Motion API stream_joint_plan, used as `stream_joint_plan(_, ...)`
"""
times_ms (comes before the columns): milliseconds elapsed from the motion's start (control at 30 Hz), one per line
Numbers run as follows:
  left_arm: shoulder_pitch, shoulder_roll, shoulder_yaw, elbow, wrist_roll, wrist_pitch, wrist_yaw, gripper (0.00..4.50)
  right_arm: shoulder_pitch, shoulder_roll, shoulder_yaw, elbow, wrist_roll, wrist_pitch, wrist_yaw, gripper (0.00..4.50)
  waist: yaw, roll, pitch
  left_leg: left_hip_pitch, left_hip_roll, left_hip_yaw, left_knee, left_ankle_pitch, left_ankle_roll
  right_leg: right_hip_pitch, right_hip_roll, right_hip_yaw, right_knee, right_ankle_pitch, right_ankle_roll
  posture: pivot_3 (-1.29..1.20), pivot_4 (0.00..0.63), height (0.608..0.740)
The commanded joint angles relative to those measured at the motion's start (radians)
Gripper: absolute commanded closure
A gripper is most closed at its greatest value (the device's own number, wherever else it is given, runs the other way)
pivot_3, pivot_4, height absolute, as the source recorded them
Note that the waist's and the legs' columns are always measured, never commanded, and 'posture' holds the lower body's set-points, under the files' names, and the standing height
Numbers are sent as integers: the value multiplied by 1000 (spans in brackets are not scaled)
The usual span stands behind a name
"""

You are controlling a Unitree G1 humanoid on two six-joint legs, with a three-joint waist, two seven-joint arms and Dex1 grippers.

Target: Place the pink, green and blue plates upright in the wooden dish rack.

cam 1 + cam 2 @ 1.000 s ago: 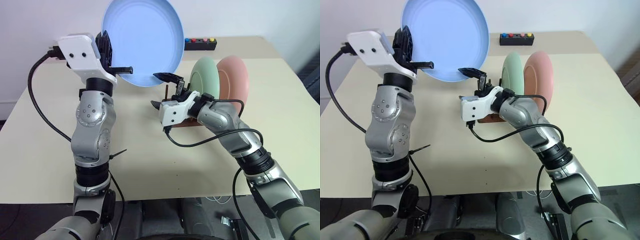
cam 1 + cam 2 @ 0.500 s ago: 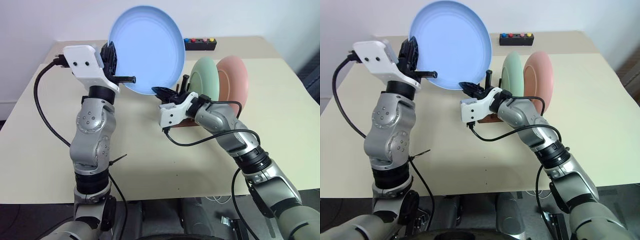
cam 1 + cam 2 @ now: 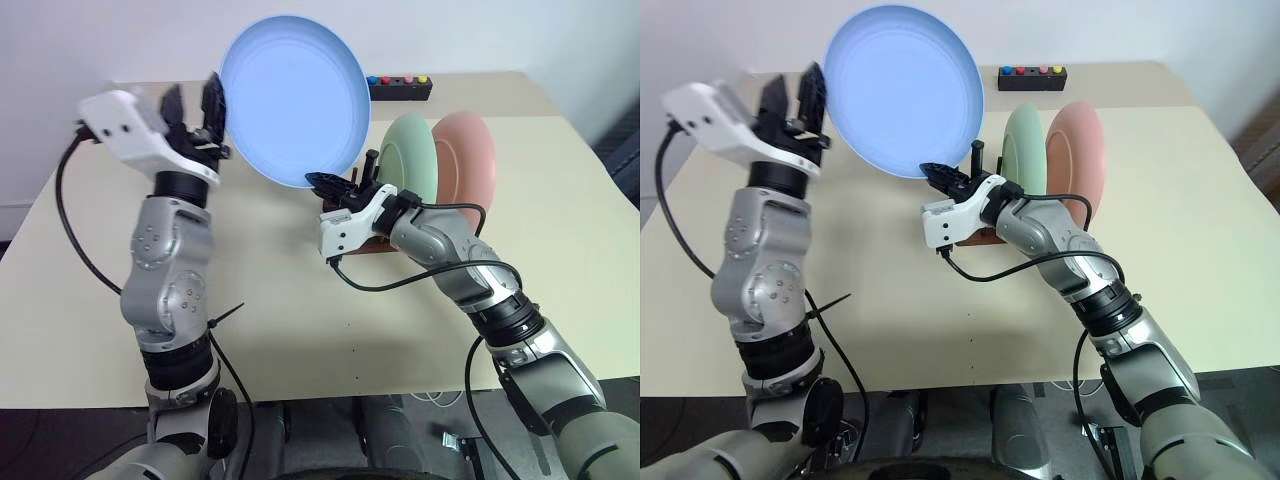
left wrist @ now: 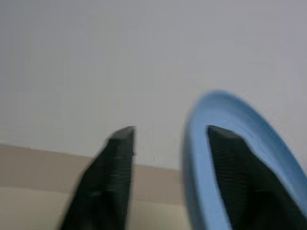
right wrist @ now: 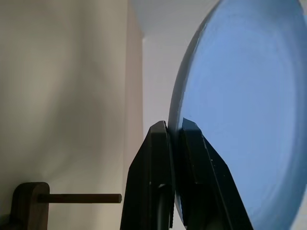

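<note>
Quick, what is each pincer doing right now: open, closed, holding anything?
Left pincer: open, beside the blue plate, not gripping it.
Right pincer: closed on the blue plate's lower rim, holding it up.

Light blue plate (image 3: 294, 98) upright in the air, concave face toward the camera, lower rim pinched between the right gripper's (image 3: 322, 183) closed fingers, above the table left of the rack. Mint green plate (image 3: 413, 152) and salmon pink plate (image 3: 465, 158) stand on edge side by side in the dark wooden dish rack (image 3: 372, 243), 1 peg (image 3: 370, 160) visible beside green.
</note>
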Motion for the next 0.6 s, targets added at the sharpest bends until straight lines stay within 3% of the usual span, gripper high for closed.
stream_joint_plan(33,-42,24,85,-7,-66,-33,30,39,-33,-1,-28,-20,-3,-13,-20,4500,1,0,0,0,0,0,0,0,0,0,0,0,0,0,0,0,150,740)
stream_joint_plan(200,-26,151,131,56,-7,-66,3,39,-35,29,-72,-32,86,2,-11,4500,0,0,0,0,0,0,0,0,0,0,0,0,0,0,0,0,150,740)
stream_joint_plan(433,152,343,53,184,122,-146,-161,39,-27,166,-190,-200,540,190,157,4500,-3,0,0,0,0,0,-1,0,0,0,0,0,0,0,0,0,150,740)
stream_joint_plan(600,309,364,-67,186,123,-171,-322,39,11,219,-247,-364,834,446,237,4500,3,0,0,0,0,-1,-1,0,0,1,0,0,0,0,0,0,150,740)
